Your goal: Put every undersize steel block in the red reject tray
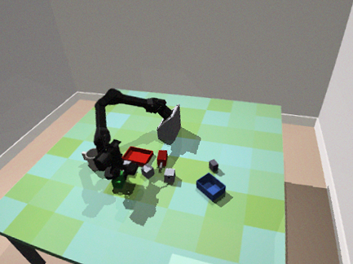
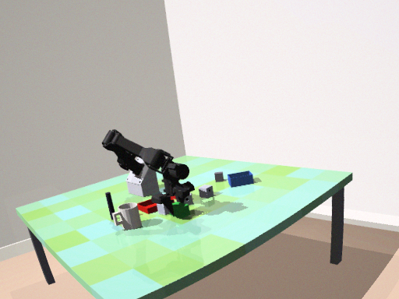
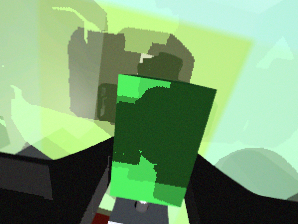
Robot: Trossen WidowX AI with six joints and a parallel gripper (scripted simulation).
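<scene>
- Step in hand, as I judge it: trying the green GO gauge (image 1: 118, 181) (image 2: 181, 209) (image 3: 160, 132) on the nearest-left steel block (image 1: 127, 164) (image 2: 163, 209) (image 3: 127, 214). The gripper (image 1: 120, 174) (image 2: 174, 202) (image 3: 152, 141) is pinching the gauge by its green handle, low over the table (image 1: 184, 218) (image 2: 234, 226).
- The gauge is at the near side of that block, its pin end towards the hole. How deep the pin sits cannot be told.
- Next move: keep drawing the gauge straight back out, away from the block. If it stopped short, that block belongs in the red reject tray (image 1: 138, 155) (image 2: 147, 206) (image 3: 101, 219); if it went home, leave the block.
- Room: tight on the far side, where the tray stands just behind the block. The mug (image 1: 93, 154) (image 2: 130, 216) is close on the left, so a wide swing that way could knock it.
- On the right, the middle steel block (image 1: 148, 171) (image 2: 188, 199) is near, with the right-hand steel block (image 1: 170, 175) (image 2: 206, 191) beyond. The near side offers the most open room for backing out, and the table edge is well apart.
- No block shows in the reject tray.
</scene>
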